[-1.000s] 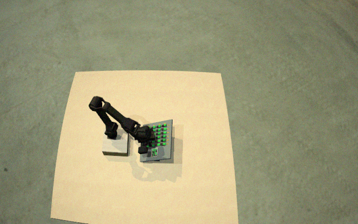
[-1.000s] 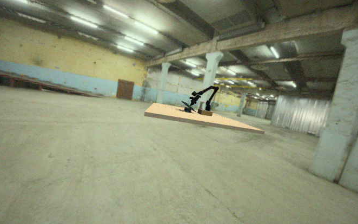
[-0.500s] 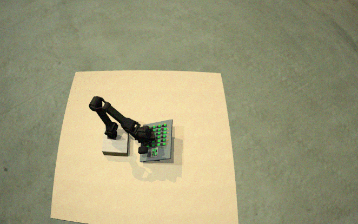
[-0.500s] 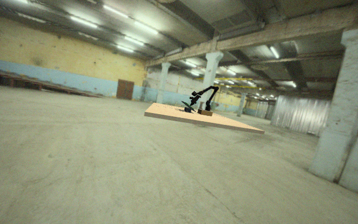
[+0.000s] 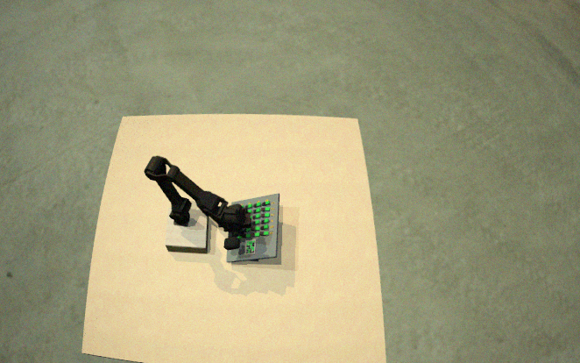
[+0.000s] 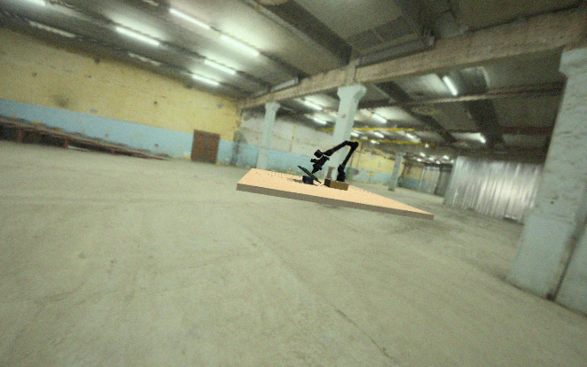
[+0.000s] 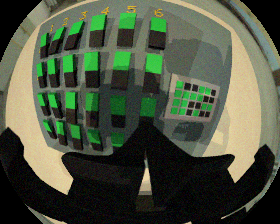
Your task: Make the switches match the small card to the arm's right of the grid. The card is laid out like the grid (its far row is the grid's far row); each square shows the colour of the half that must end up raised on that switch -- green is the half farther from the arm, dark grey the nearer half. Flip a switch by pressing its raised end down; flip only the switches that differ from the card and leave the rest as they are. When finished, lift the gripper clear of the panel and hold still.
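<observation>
The arm [image 5: 193, 189] reaches from its pedestal block [image 5: 187, 235] across to the tilted grey panel [image 5: 273, 238], which stands on the tan surface [image 5: 283, 158]; the gripper [image 7: 143, 156] is closed on nothing, its dark fingers pressed together, above the panel's near edge. Ahead of the gripper lies the grid of switches [image 7: 98, 76], each half green and half dark grey, under a far row of yellow numerals too blurred to read fully. Just ahead and to the gripper's right lies the small card [image 7: 195, 100], a checker of green and dark squares, beside the grid's right-hand column.
</observation>
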You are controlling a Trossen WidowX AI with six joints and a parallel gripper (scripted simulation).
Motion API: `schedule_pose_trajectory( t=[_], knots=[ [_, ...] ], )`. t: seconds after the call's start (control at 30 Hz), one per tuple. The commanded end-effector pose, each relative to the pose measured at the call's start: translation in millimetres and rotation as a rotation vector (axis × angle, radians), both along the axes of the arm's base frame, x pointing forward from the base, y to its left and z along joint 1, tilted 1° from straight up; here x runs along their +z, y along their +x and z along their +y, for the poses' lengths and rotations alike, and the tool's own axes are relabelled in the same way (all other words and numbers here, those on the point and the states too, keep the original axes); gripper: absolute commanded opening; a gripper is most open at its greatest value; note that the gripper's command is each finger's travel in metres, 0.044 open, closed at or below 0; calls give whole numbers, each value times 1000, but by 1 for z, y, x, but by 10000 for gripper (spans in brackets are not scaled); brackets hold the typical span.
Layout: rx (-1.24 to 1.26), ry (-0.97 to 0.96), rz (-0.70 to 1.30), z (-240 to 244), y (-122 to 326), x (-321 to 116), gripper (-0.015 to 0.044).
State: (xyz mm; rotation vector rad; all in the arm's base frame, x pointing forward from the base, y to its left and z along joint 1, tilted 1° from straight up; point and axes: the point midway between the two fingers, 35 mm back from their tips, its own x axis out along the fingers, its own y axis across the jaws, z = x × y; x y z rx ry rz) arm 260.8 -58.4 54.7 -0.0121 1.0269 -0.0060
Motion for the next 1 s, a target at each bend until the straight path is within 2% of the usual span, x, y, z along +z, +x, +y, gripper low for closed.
schedule_pose_trajectory(
  t=[0.0, 0.87, 0.97],
  knots=[
    [-5, 0, 2, 0, 0, -1, 0],
    [-5, 0, 2, -1, 2, -4, 0],
    [-2, -1, 8, -1, -5, 13, 0]
  ],
)
